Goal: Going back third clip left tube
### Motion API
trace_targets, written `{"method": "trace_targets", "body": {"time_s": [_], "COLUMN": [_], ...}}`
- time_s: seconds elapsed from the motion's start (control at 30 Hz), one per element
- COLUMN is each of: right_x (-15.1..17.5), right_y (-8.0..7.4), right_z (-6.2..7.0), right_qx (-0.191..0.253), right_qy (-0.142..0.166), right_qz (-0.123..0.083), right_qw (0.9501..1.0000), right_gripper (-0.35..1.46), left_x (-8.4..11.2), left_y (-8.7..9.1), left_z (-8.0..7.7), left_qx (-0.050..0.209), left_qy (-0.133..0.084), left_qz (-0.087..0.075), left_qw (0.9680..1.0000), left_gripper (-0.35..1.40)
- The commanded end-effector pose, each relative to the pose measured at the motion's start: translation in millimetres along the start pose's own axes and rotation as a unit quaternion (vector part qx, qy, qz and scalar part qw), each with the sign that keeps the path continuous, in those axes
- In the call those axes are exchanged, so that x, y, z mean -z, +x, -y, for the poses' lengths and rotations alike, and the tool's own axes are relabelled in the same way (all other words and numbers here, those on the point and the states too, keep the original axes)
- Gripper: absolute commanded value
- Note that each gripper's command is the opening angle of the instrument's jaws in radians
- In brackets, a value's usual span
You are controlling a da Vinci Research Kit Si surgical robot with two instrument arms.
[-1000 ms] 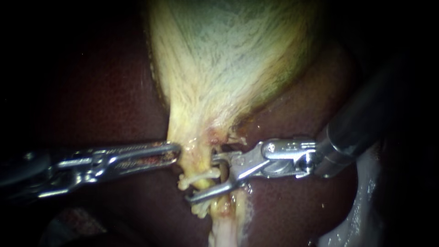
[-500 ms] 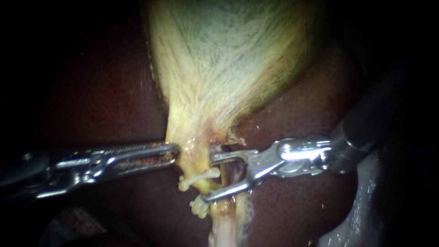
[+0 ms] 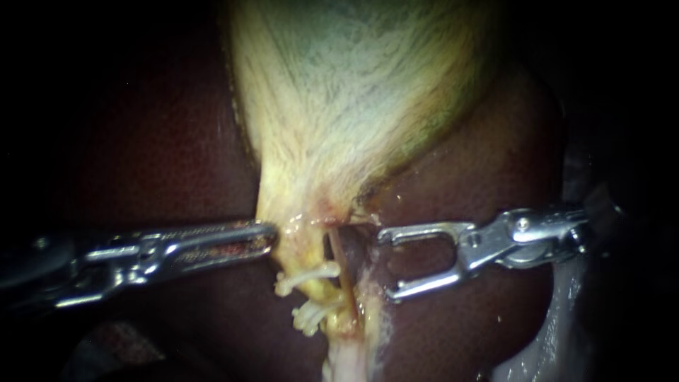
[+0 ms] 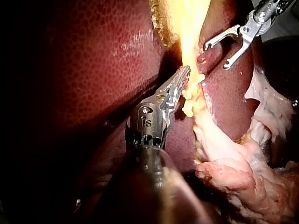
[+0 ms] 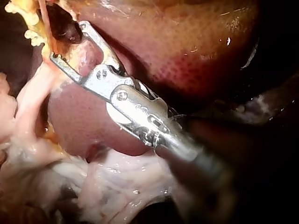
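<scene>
Beside the tubes, my right instrument hangs over the dark red liver. Its pincer is wide open and holds nothing. Both tips point at the tubes but do not touch them.

My left instrument comes in from the other side. Its pincer is squeezed narrow, and it looks to be pinching the edge of the gallbladder at its thin bottom end.

The left tube is the yellow one that runs down from there. White clips sit across it, one above and a bunch just below. I can see two for sure; the lower bunch may be more than one. A thin red tube runs just beside it, on the side of the open pincer.

The job now is to take the right instrument away, and I think that is nearly done. Here is what could go wrong. If the open pincer swings sideways, a tip could hook the thin red tube and rip it. It could also bump a clip and knock it loose. If it dips, a tip could scratch the soft liver. If the left pincer tugs too hard, the tube could tear by the clips. If it lets go, everything goes floppy.
</scene>
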Motion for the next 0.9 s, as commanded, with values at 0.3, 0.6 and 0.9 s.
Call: {"method": "trace_targets", "body": {"time_s": [0.3,0.6,0.9], "right_x": [-0.1,-0.1,-0.2], "right_y": [0.3,0.4,0.4], "right_z": [0.6,0.9,0.9], "right_qx": [0.006,0.006,0.006], "right_qy": [-0.014,-0.014,-0.014], "right_qz": [0.003,0.003,0.003], "right_qw": [0.9999,0.9999,0.9999], "right_gripper": [0.60,0.60,0.60], "left_x": [-1.9,-5.7,-6.8], "left_y": [0.1,0.8,1.0], "left_z": [-0.5,-0.4,-0.1], "left_qx": [0.000,-0.002,-0.002], "left_qy": [-0.002,-0.003,-0.002], "left_qz": [0.001,0.003,0.001], "left_qw": [1.0000,1.0000,1.0000], "left_gripper": [-0.35,-0.35,-0.35]}}
